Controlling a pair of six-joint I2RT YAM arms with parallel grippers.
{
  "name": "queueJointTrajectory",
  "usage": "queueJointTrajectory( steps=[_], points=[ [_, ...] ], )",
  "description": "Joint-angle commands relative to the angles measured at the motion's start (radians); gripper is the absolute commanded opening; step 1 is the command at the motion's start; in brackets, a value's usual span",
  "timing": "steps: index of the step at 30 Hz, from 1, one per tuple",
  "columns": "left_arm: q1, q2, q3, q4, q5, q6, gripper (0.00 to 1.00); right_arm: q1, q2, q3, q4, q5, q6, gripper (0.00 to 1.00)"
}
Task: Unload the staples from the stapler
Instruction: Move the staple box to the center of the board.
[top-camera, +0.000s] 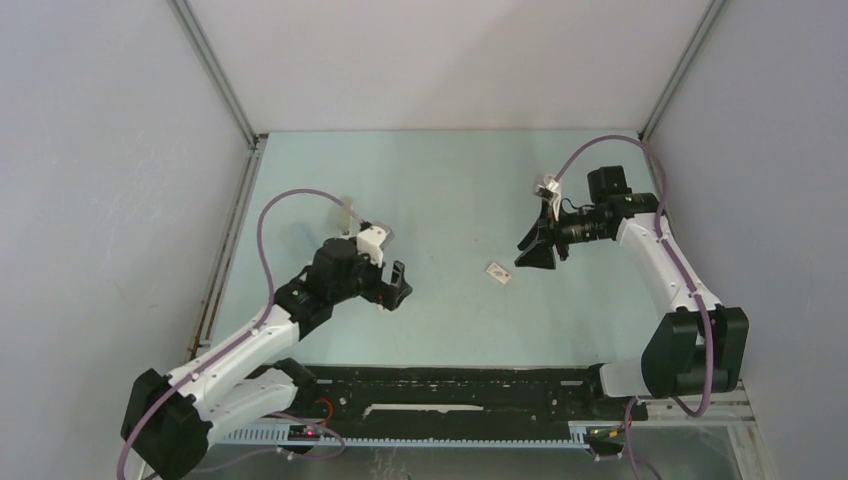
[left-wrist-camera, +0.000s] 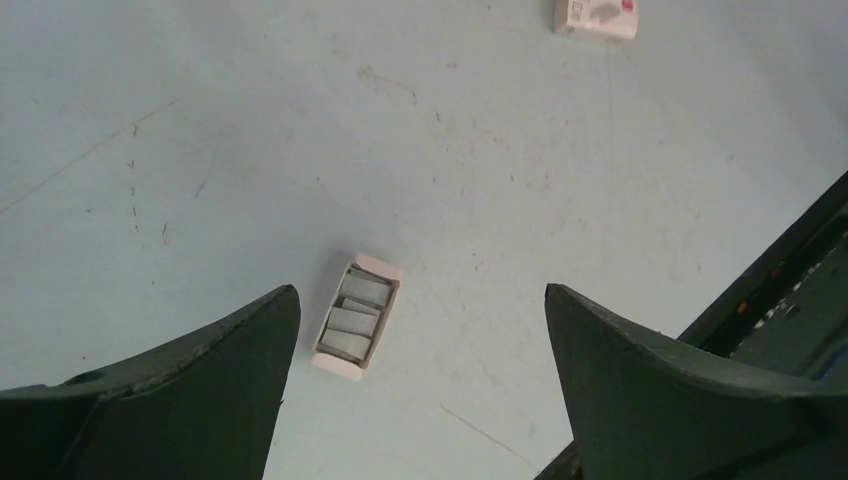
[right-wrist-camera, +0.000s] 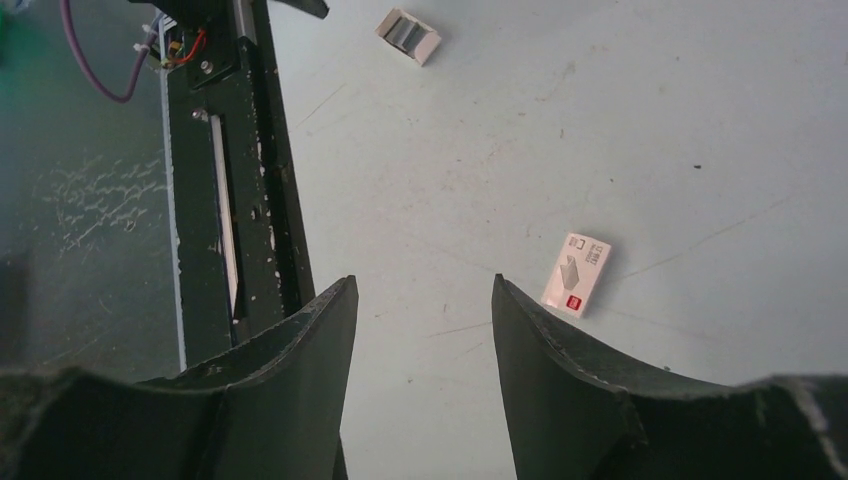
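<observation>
The left arm (top-camera: 240, 345) reaches up and to the right from its base. Its elbow is low and its wrist is bent down, so the left hand (top-camera: 393, 287) hangs well to the left of the small printed box (top-camera: 499, 273). Its jaws stand wide apart and hold nothing. The right arm (top-camera: 665, 265) rises from its base and leans inward, ending in the right hand (top-camera: 533, 250) just right of the box. Its dark fingers (right-wrist-camera: 290, 380) stand partly apart with nothing between them. Both hands seem to hover clear of the surface (top-camera: 450, 200), though their height is hard to judge.
</observation>
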Motion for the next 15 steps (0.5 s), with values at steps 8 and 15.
queueJointTrajectory(
  steps=[8,15],
  points=[
    [-0.103,0.217,0.194,-0.172,-0.127,0.138,0.99,-0.045,-0.048,-0.032,0.04,-0.067,-0.003,0.61],
    [-0.153,0.338,0.315,-0.338,-0.252,0.18,0.99,-0.061,-0.049,-0.046,0.051,-0.076,0.001,0.62]
  ],
)
